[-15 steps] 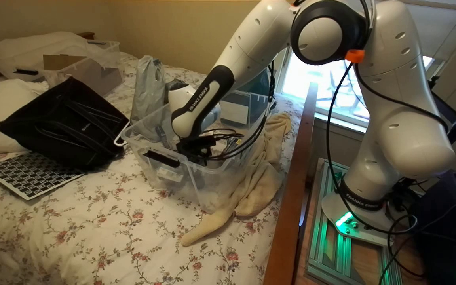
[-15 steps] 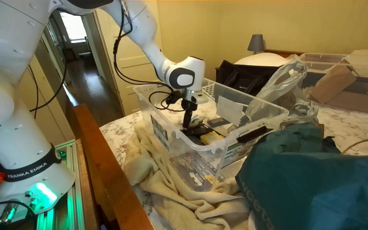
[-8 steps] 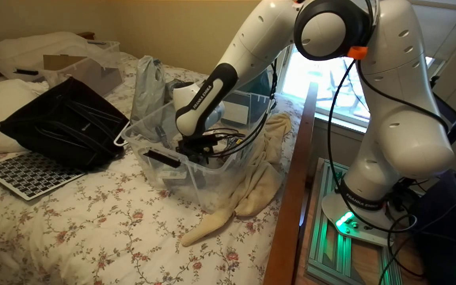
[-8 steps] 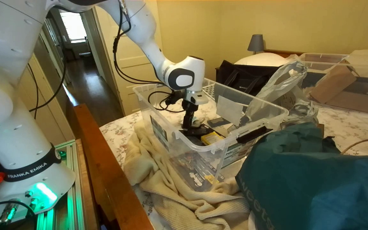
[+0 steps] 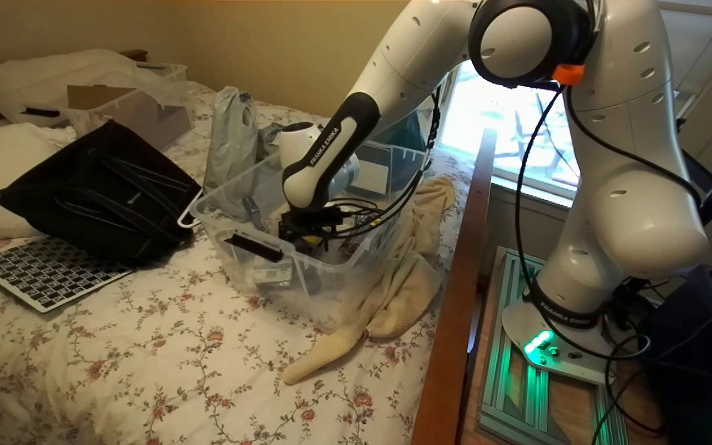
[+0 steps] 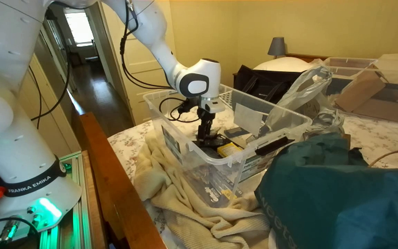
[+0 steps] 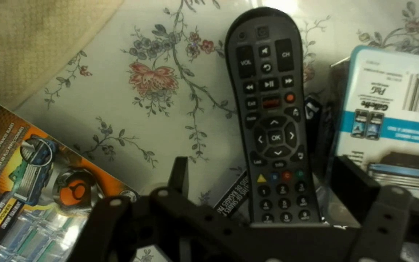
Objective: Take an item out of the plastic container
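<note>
The bed (image 5: 177, 364) spread below and well around the claw (image 7: 266, 176). The robot's only arm (image 5: 510, 52) arched over it, with its last link pointing down to the claw. The clear plastic container (image 6: 219, 160) stood around the claw, its walls rising on every side in both exterior views, and a cream blanket (image 6: 171, 193) lay bunched outside the wall on the arm-base side. The claw itself was spread wide, gripping nothing that showed. An orange razor pack (image 7: 49, 182) lay off to the left of the claw in the wrist view, partly behind its linkage. A white-and-blue razor pack (image 7: 395, 120) lay by the right-hand finger there, which overlapped it; whether the two touched could not be told. Between the fingers, inside the container, lay the likeliest item to take, a dark remote control (image 7: 273, 120): its rounded end reached out ahead of the claw, and its number-key end passed out of sight behind it. The next move seemed to turn on that, for the remote's long axis ran nearly square to the line joining the fingers, so closing would probably pinch it across its narrow width. It sat closer to the right-hand finger, which could snag the neighbouring pack.
</note>
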